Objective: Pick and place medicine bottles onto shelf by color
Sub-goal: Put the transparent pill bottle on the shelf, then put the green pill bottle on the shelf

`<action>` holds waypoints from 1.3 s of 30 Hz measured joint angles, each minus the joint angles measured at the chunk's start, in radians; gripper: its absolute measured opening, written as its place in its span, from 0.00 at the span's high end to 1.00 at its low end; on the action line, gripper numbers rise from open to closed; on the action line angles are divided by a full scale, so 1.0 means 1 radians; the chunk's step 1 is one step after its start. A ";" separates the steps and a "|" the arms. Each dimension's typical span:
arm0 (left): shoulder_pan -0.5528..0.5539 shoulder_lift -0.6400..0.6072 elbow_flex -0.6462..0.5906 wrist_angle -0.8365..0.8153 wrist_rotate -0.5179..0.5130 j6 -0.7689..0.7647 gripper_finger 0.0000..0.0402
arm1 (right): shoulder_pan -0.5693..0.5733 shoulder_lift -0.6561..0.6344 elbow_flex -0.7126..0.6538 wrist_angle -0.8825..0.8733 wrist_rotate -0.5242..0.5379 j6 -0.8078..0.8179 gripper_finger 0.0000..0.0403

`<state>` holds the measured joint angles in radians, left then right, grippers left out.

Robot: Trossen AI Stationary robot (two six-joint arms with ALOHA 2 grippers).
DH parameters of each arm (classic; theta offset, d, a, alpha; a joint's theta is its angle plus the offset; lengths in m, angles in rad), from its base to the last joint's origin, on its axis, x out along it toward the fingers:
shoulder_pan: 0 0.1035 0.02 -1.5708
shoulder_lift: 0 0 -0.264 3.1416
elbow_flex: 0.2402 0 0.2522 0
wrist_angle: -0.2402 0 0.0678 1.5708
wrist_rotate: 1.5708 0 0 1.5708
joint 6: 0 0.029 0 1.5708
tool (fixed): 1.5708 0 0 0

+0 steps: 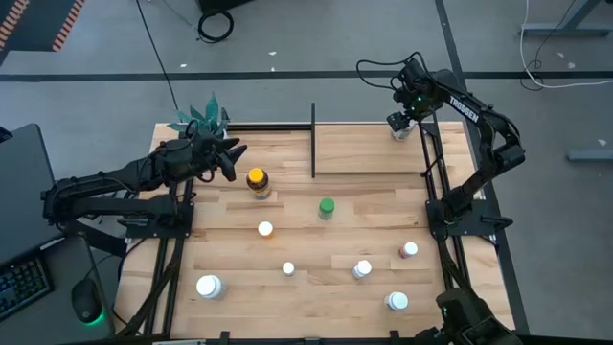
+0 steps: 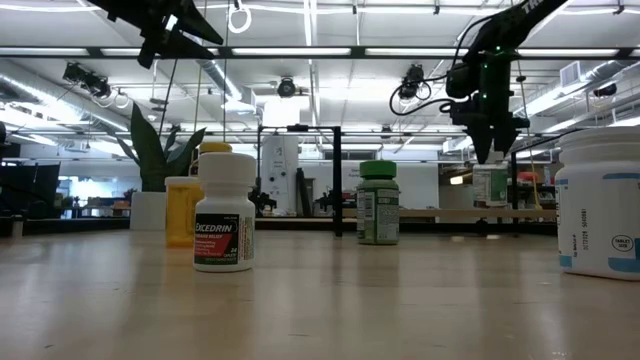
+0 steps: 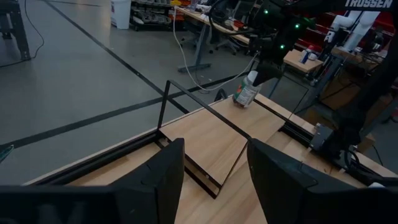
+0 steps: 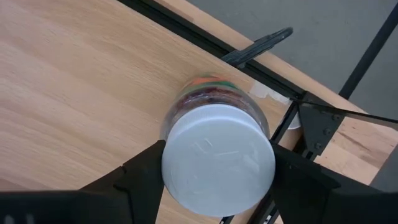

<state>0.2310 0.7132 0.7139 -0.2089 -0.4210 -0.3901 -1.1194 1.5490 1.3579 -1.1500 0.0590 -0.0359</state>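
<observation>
The right gripper (image 1: 403,123) is over the shelf (image 1: 369,149), at the far right corner of its board, with its fingers (image 4: 140,177) on either side of a white-capped bottle (image 4: 217,155). In the right wrist view the cap fills the gap between the two fingers; whether they press it or stand just clear cannot be told. That bottle stands on the shelf board (image 4: 74,87) with its long axis close to upright and its cap toward the gripper; in the left wrist view it looks slightly tilted.

The left gripper (image 1: 228,158) hangs above the table (image 1: 287,249), off the left end of the shelf, near the teal plant (image 1: 201,117). Its fingers (image 3: 163,177) are parted with nothing between them, pointing toward the shelf.

In front of the shelf, on the table, the other bottles all stand upright, caps up. The amber bottle (image 1: 257,181) with a yellow cap is just off the shelf's front left corner, below the left gripper. The green-capped bottle (image 1: 327,207) stands a little forward of the shelf's front edge, near its left end. Farther forward, white-capped bottles are scattered well apart: one (image 1: 265,229) behind another (image 1: 288,269), a larger one (image 1: 208,285) at the left, and three toward the right (image 1: 362,269) (image 1: 397,301) (image 1: 409,250), the last with a reddish body.
</observation>
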 joint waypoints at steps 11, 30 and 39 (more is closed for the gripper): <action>0.000 0.000 0.000 0.000 0.000 0.000 0.53 | 0.001 0.000 0.000 0.003 -0.025 -0.001 0.28; 0.000 0.000 0.000 0.000 0.000 -0.018 0.53 | 0.038 -0.082 0.002 -0.036 -0.026 0.006 0.22; 0.001 0.000 0.000 0.000 0.000 -0.018 0.53 | 0.126 -0.190 0.002 -0.137 -0.077 0.112 0.20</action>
<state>0.2317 0.7132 0.7139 -0.2085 -0.4206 -0.4076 -0.9932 1.3586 1.3594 -1.2874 -0.0182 0.0760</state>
